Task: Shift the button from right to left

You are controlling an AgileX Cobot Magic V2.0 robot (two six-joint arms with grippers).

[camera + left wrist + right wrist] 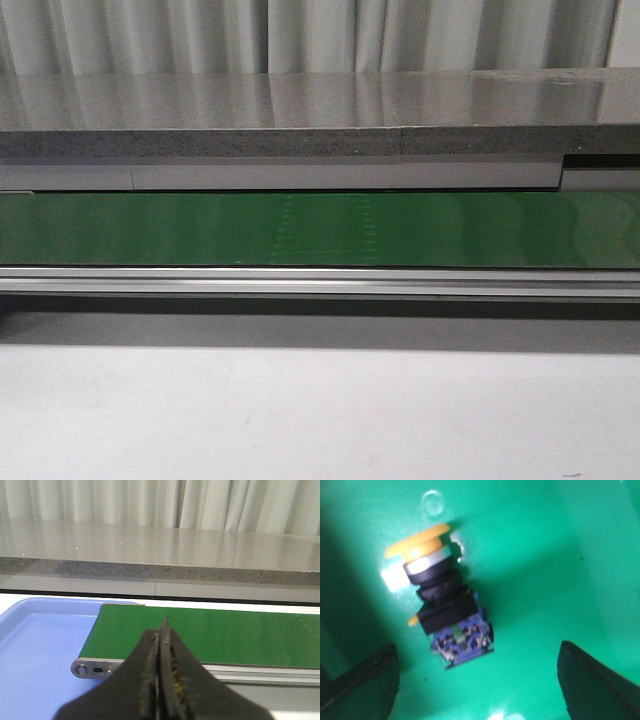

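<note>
The button (442, 600) lies on its side on a green surface in the right wrist view, yellow mushroom cap away from the fingers, black body and blue terminal block toward them. My right gripper (477, 680) is open above it, its dark fingers (362, 685) wide apart on either side and not touching it. My left gripper (162, 635) is shut and empty, held over the near edge of the green conveyor belt (225, 637). The front view shows neither the button nor either gripper.
A blue tray (35, 650) sits at the end of the belt, beside its metal end roller (90, 669). In the front view the green belt (320, 228) runs across, with a metal rail in front and a grey stone counter (300, 110) behind.
</note>
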